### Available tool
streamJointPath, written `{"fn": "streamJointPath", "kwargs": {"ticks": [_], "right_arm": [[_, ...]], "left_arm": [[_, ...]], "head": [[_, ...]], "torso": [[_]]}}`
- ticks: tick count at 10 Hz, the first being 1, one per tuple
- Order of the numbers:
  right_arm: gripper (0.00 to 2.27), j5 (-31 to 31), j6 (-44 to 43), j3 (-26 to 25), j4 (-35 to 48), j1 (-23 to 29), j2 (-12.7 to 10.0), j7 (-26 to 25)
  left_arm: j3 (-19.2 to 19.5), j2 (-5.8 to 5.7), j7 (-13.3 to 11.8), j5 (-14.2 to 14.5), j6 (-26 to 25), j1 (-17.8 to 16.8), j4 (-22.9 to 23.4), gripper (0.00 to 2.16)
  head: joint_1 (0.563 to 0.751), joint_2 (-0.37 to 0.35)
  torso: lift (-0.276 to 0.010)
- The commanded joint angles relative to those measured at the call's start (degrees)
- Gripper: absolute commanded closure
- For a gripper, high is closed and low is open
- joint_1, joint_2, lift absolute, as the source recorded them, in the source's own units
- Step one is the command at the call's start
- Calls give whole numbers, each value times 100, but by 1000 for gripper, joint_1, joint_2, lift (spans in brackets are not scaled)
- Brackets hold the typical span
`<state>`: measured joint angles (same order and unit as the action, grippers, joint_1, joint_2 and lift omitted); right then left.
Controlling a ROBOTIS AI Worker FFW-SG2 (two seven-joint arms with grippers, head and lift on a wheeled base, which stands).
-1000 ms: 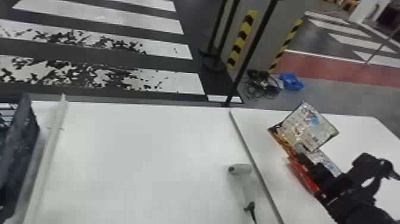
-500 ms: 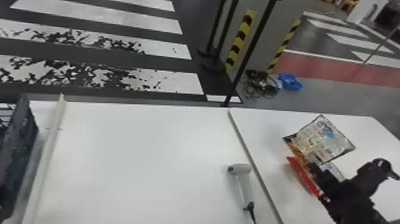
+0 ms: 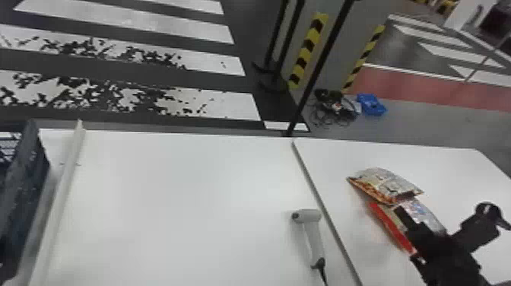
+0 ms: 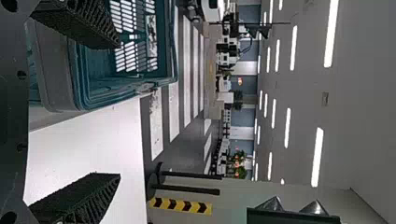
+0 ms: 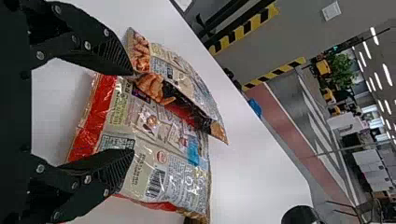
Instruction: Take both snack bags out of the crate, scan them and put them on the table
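Both snack bags lie on the right-hand surface (image 3: 452, 163), straight out ahead of the right end effector (image 5: 133, 112), whose fingers stand wide apart with nothing gripped between them. The red-edged bag (image 5: 163, 144) is the nearer, one end reaching back between and beneath the fingers, its long axis running roughly in line with the right arm. The other bag (image 5: 187, 81) overlaps its far part, and one fingertip sits at or just beside that bag's near corner; contact cannot be told. The left end effector (image 4: 119, 110), also spread wide, is over by the crate (image 3: 26, 182), well apart from the bags, so the right arm is clearly the one placed for them. The likely next move is a straight withdrawal along the arm's line, lest that fingertip drag the overlapping bag. The scanner (image 3: 312, 232) lies on the neighbouring surface (image 3: 171, 197).
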<state>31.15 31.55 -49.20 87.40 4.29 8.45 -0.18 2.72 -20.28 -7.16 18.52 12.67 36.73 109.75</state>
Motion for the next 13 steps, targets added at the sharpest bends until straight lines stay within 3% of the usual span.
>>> {"fn": "streamJointPath", "kwargs": {"ticks": [1,4,7,10,13], "right_arm": [[60,14,-65,139,471,256,-124,0],[53,-883,-750,1168,1877,959,-599,9],[60,-1569,-1436,2389,2360,1416,-845,-141],[60,-2667,-3176,4024,2404,1961,-850,-1037],[60,-3564,-4248,5404,2308,2480,-850,-1564]], "left_arm": [[0,-3,-5,-7,-15,1,29,2],[0,-3,4,-15,-15,36,90,2],[-9,-3,4,-24,-15,54,143,2],[-9,32,-5,-51,-32,80,205,2],[-79,68,4,-77,-32,80,196,2]], "head": [[695,-350],[695,-350],[695,-350],[695,-216],[695,-67]], "torso": [[-92],[-92],[-92],[-92],[-92]]}}
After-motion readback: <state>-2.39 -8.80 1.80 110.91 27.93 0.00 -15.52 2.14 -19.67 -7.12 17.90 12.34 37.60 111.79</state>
